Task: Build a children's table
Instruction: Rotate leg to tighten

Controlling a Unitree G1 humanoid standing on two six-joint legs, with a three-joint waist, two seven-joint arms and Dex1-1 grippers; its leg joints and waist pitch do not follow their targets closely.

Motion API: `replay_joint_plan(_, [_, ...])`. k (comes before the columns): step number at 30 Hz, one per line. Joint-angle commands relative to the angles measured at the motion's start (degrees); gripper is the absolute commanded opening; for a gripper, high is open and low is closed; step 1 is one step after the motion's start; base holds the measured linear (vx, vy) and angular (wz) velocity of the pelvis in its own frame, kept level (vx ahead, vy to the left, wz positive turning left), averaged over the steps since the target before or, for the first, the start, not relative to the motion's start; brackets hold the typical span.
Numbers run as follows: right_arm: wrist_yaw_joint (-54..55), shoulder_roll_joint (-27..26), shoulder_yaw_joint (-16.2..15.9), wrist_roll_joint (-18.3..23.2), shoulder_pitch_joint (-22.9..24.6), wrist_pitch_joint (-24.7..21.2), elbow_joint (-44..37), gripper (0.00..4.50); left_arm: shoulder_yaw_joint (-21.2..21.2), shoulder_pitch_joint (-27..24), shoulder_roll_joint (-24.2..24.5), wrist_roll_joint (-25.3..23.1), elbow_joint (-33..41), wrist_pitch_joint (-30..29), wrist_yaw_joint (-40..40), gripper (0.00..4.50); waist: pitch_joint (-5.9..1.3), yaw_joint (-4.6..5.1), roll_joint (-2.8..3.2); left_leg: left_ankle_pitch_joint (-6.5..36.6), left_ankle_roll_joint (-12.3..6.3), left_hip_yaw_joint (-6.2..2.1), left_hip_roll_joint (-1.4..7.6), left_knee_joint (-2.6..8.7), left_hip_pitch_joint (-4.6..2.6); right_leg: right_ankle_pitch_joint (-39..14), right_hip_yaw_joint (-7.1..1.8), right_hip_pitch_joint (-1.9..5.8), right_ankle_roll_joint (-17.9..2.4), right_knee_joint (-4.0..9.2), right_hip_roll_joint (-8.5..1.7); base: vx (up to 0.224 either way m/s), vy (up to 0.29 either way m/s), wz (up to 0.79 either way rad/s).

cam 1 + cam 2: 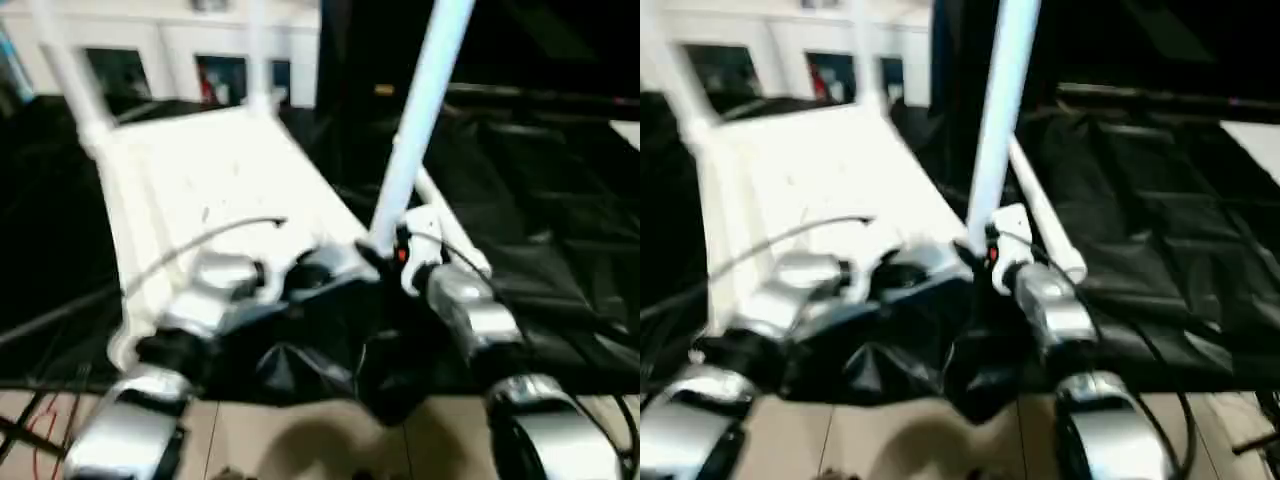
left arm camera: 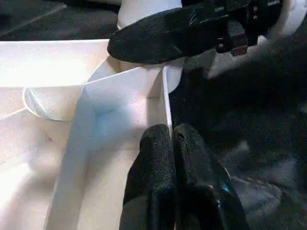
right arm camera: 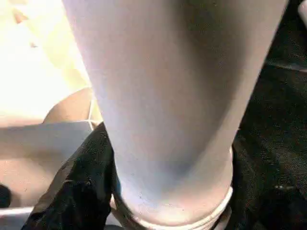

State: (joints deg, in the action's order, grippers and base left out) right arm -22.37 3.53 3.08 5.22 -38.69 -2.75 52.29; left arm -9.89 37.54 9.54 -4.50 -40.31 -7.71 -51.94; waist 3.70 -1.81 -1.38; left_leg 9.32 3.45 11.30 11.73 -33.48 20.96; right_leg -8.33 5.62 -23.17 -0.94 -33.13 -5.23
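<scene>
- Lying upside down, white table top (image 1: 220, 190) carries upright tube legs (image 1: 420, 110).
- Left gripper (image 2: 171, 143) pinches the top's thin rim; right gripper (image 3: 96, 191) clasps the near leg, seated in its socket.

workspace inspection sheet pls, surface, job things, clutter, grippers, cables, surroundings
surface: black sheeting over a pale floor.
job's things: table top lies underside up; two legs stand at its far corners, a third leg stands in the near right corner socket, a fourth leg lies beside the top on the sheeting.
clutter: nothing seen.
grippers: left gripper pinches a thin rib of the top; right gripper holds the third leg at its base.
cables: grey cable arcs over the left forearm; red and black wires on the floor.
surroundings: white cabinet with glass doors behind.
</scene>
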Motion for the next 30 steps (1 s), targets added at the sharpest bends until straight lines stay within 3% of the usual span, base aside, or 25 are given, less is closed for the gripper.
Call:
replay_joint_plan(1, [-1.2, -4.1, -2.7, -0.6, -0.4, -0.4, 3.6, 3.28, -2.8, 3.5, -4.9, 1.2, 3.2, 1.5, -1.2, 0.00, -4.24, -0.14, 0.69, 21.4, 0.25, -1.27, 1.56, 3.98, -1.21, -24.3, -2.58, 2.04, -9.9, 4.77, -3.52, 0.000, 0.000, 0.00])
replay_joint_plan(8, [-4.7, -3.1, -3.2, -1.0, -0.5, 0.7, 2.8, 3.88, -3.3, 2.8, -2.9, 0.3, 3.2, 2.1, -1.7, 0.00, -4.32, -0.24, 0.76, 20.3, -0.36, -1.15, 1.70, 4.12, -0.99, -19.8, -2.76, 2.40, -11.5, 4.07, -3.38, 0.000, 0.000, 0.00])
replay_joint_plan(13, [-7.8, -0.7, -4.2, -2.0, 0.2, 2.2, 1.9, 3.90, -4.3, 2.4, -0.6, -1.1, 3.4, 3.6, -2.9, 0.00, -4.20, -0.28, 0.81, 21.2, -0.31, -1.14, 1.75, 4.14, -1.17, -21.0, -2.78, 2.26, -11.3, 4.29, -3.42, 0.000, 0.000, 0.00])
replay_joint_plan(18, [-10.3, 0.8, -4.0, -1.9, 0.9, 2.6, 0.7, 3.90, -3.8, 2.7, -0.6, -1.5, 2.9, 0.4, -1.8, 0.00, -4.21, -0.38, 1.06, 21.0, -0.19, -1.11, 1.79, 4.11, -1.25, -20.6, -2.84, 2.26, -11.6, 4.18, -3.39, 0.000, 0.000, 0.00])
replay_joint_plan(19, [-10.5, 0.9, -3.9, -1.9, 0.9, 2.6, 0.6, 3.93, -3.9, 2.9, -0.5, -1.5, 2.8, -0.4, -2.0, 0.44, -4.21, -0.39, 0.95, 20.9, -0.20, -1.10, 1.78, 4.14, -1.19, -20.5, -2.81, 2.28, -11.7, 4.24, -3.35, 0.000, 0.000, 0.00])
replay_joint_plan(20, [-10.7, 1.1, -3.7, -1.9, 0.9, 2.6, 0.5, 3.93, -4.0, 2.9, -0.5, -1.6, 2.8, -1.3, -1.9, 0.55, -4.23, -0.42, 0.93, 20.9, -0.12, -1.13, 1.81, 4.17, -1.22, -20.2, -2.81, 2.29, -11.8, 4.15, -3.33, 0.000, 0.000, 0.00])
replay_joint_plan(24, [-11.5, 1.8, -3.6, -1.5, 0.9, 2.8, 0.2, 3.93, -4.7, 3.1, 0.1, -3.0, 2.2, -3.5, 0.5, 0.55, -4.36, -0.33, 0.90, 20.2, -0.38, -1.20, 1.82, 4.18, -0.88, -18.5, -2.81, 2.60, -12.3, 3.88, -3.37, 0.000, 0.000, 0.00])
replay_joint_plan(25, [-11.5, 1.8, -3.6, -1.5, 0.9, 2.8, 0.2, 3.93, -4.7, 3.1, 0.1, -3.1, 2.2, -3.5, 0.5, 0.92, -4.43, -0.17, 0.83, 19.5, -0.62, -1.26, 1.76, 4.16, -0.63, -17.8, -2.77, 2.87, -12.3, 3.74, -3.39, 0.000, 0.000, 0.00])
replay_joint_plan(30, [-11.8, 2.1, -3.1, -1.3, 1.0, 2.8, 0.0, 3.93, -4.2, 2.7, 1.1, -3.3, 2.3, -3.9, 0.8, 0.92, -4.59, -0.15, 0.89, 17.3, -1.55, -1.05, 1.68, 3.93, -0.64, -15.4, -2.85, 2.89, -13.2, 3.59, -3.36, 0.000, 0.000, 0.00])
